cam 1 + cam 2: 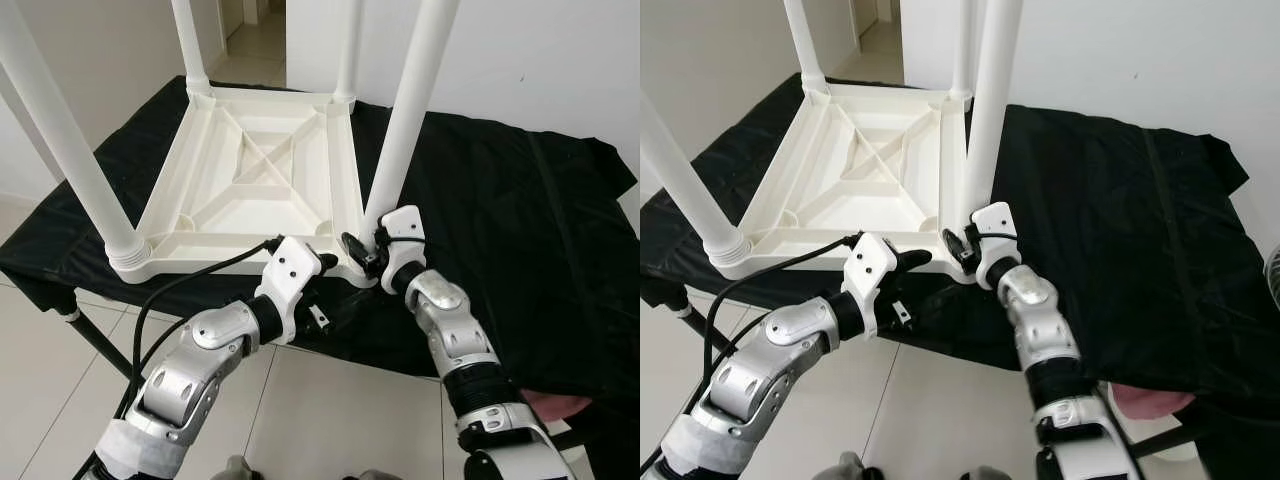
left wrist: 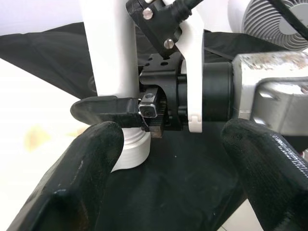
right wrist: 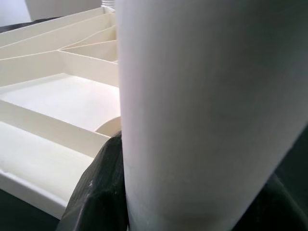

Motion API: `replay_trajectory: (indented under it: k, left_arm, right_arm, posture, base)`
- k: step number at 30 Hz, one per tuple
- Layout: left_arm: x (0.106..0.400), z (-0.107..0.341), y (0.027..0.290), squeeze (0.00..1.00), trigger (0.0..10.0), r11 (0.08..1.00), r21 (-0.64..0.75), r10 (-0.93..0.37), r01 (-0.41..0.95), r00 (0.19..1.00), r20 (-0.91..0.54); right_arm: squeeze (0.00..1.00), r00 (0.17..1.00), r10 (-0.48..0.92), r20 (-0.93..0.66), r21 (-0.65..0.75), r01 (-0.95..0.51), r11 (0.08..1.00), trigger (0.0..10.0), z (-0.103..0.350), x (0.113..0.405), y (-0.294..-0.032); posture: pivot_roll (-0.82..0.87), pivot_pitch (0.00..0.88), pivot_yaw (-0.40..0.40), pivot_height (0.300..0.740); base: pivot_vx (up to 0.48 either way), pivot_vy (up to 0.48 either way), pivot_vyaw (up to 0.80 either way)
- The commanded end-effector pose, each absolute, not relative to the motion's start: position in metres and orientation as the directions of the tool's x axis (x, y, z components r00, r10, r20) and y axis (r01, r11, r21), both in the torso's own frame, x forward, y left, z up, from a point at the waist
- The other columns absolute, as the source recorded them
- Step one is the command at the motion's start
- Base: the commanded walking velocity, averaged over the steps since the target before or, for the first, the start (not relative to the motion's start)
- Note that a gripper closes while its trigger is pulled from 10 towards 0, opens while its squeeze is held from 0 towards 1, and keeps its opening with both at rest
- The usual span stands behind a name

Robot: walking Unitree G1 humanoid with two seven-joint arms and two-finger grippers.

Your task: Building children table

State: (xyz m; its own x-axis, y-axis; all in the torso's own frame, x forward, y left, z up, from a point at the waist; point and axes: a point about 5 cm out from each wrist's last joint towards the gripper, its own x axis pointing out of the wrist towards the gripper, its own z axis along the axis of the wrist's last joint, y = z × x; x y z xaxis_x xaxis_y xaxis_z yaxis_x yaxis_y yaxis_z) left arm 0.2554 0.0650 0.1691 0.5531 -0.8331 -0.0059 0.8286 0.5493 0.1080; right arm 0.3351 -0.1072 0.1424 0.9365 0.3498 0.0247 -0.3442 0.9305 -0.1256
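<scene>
The white children's table (image 1: 250,180) lies upside down on a black cloth (image 1: 520,220), legs up. The right gripper (image 1: 372,245) clasps its near leg (image 1: 405,120); just beside, the left gripper (image 1: 335,262) hangs spread, holding nothing. Pale tiled floor (image 1: 330,400) lies below, white walls (image 1: 520,50) behind.

White plastic table (image 1: 250,170) w/ white legs (image 1: 405,115), plain black cloth (image 1: 520,230), pale grey floor tiles (image 1: 60,390).

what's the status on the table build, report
Right gripper shut on near-right leg at its base. Left gripper open, beside that corner. Upturned tabletop on black cloth, four legs in.
</scene>
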Motion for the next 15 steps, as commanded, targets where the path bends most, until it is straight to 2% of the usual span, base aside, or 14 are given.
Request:
replay_trajectory:
  k: [1,3,4,10,11,15]
  left_arm:
    - [0.254,0.168,0.064,0.0,10.0,0.536,0.112,-0.842,0.837,0.54,-0.008]
    - [0.254,0.168,0.064,0.0,10.0,0.537,0.112,-0.841,0.836,0.541,-0.006]
    - [0.254,0.168,0.064,0.0,10.0,0.538,0.112,-0.841,0.836,0.542,-0.006]
    - [0.254,0.168,0.063,0.0,10.0,0.538,0.111,-0.84,0.835,0.542,-0.005]
    - [0.254,0.168,0.063,0.0,10.0,0.536,0.112,-0.841,0.837,0.54,-0.006]
    - [0.254,0.168,0.063,0.0,10.0,0.537,0.113,-0.841,0.836,0.541,-0.006]
  right_arm:
    - [0.0,0.957,0.291,0.004,-0.157,-0.287,0.945,10.0,0.14,0.336,-0.115]
    - [0.0,0.989,0.145,0.013,-0.119,-0.143,0.983,10.0,0.139,0.329,-0.108]
    - [0.0,0.992,0.123,0.021,-0.107,-0.12,0.987,10.0,0.14,0.325,-0.099]
    - [0.0,0.986,0.16,0.036,-0.07,-0.157,0.985,10.0,0.145,0.321,-0.085]
    - [1.0,0.984,0.168,0.052,-0.056,-0.166,0.985,10.0,0.149,0.32,-0.087]
    - [1.0,0.981,0.185,0.05,-0.023,-0.184,0.983,10.0,0.151,0.318,-0.086]
  posture:
    - [-0.06,0.029,-0.029,0.74]
    - [-0.05,0.023,-0.036,0.74]
    - [-0.05,0.023,-0.036,0.74]
    - [-0.05,0.023,-0.038,0.74]
    - [-0.05,0.023,-0.038,0.74]
    - [-0.05,0.02,-0.041,0.74]
  base:
    - [0.0,0.0,0.0]
    - [0.0,0.0,0.0]
    - [0.0,0.0,0.0]
    - [0.0,0.0,0.0]
    - [0.0,0.0,0.0]
    - [0.0,0.0,0.0]
